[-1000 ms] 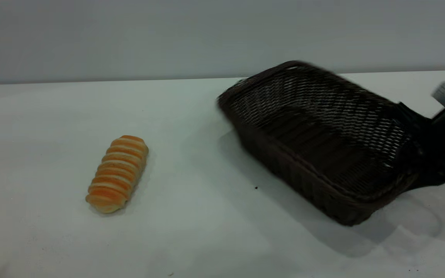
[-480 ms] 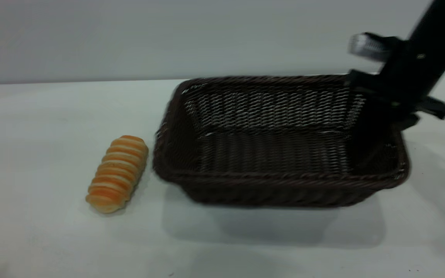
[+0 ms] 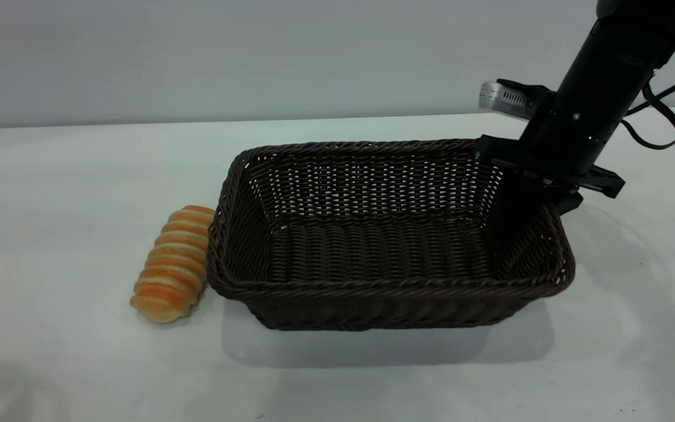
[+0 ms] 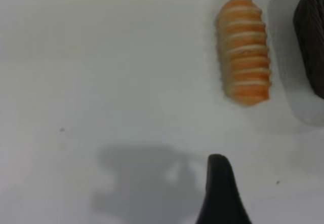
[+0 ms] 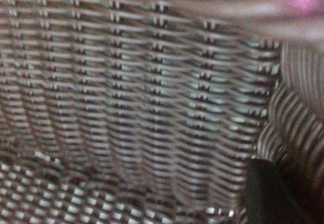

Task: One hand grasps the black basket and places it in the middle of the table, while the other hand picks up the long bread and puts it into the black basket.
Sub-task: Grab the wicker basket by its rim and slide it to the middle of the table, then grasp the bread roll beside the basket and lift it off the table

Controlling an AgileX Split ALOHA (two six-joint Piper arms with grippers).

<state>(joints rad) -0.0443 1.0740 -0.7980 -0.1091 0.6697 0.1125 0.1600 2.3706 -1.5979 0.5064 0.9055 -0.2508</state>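
Observation:
The black basket (image 3: 384, 287) sits level on the table (image 3: 68, 176), near its middle. My right gripper (image 3: 539, 196) comes down from the upper right and is shut on the basket's right end wall, one finger inside and one outside. The right wrist view is filled by the wicker wall (image 5: 142, 82), with one dark finger (image 5: 266, 193) against it. The long bread (image 3: 174, 264) lies on the table just left of the basket, almost touching its rim. In the left wrist view the bread (image 4: 244, 51) lies beyond my open, empty left gripper (image 4: 251, 196), beside the basket's edge (image 4: 311, 36).
A grey wall runs behind the table's far edge (image 3: 138, 122). Bare tabletop lies to the left of the bread and in front of the basket. Black cables (image 3: 660, 111) hang off the right arm.
The right gripper swung the tilted basket in from the right, levelled it and set it down near the table's middle, next to the bread. The bread has not moved.

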